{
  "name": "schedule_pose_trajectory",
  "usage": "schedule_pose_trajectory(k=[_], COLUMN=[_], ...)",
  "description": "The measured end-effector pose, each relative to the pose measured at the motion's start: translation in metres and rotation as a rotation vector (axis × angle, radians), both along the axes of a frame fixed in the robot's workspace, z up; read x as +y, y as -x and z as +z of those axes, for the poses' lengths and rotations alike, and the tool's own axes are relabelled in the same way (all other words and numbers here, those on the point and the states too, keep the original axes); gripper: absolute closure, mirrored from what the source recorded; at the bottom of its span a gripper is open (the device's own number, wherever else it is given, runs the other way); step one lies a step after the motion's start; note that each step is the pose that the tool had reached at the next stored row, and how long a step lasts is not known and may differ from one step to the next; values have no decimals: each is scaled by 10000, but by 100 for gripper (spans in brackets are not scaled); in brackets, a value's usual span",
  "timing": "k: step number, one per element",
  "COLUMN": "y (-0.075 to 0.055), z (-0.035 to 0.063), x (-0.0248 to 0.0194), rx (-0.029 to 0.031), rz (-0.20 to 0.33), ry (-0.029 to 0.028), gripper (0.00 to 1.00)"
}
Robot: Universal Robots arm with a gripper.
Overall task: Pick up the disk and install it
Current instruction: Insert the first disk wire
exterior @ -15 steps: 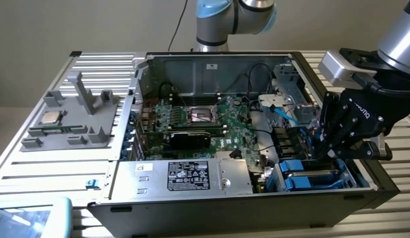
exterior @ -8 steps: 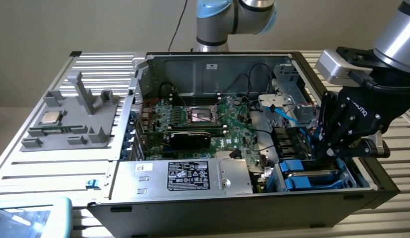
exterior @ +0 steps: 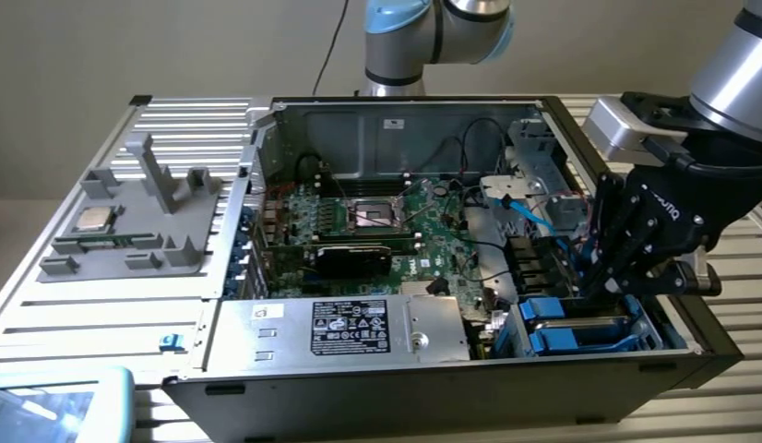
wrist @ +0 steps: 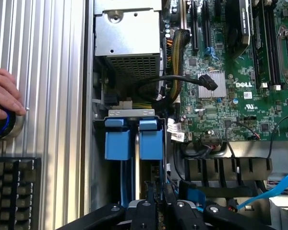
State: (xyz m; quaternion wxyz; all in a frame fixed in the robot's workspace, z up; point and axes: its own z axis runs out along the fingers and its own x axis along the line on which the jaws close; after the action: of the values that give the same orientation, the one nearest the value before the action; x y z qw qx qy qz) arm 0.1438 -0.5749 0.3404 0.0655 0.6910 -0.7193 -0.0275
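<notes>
Slatted table (exterior: 61, 305), open computer case (exterior: 406, 392) — claw (wrist: 161, 195) tight on blue-framed disk (wrist: 151, 143)

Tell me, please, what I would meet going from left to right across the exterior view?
From the exterior view's left: small square chip → silver box with the black label → light blue cable → gripper.

I had the gripper (exterior: 609, 286) down in a tight bay, with the case wall (exterior: 691, 323) on one side, a black cable holder (wrist: 225, 170) on the other, and the disk (wrist: 150, 143) just beside it. A blue cable (exterior: 529, 214) slanted nearby. Above the motherboard (exterior: 446, 245) lay open room.
</notes>
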Motion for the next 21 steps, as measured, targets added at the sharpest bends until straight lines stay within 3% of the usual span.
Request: schedule_pose_trajectory(k=[7, 11, 21], y=[12, 32, 32], z=[-17, -22, -39], x=[0, -1, 0], rx=[-50, -142, -169], rz=[1, 1, -13], ry=[-2, -2, 1], gripper=[84, 84, 84])
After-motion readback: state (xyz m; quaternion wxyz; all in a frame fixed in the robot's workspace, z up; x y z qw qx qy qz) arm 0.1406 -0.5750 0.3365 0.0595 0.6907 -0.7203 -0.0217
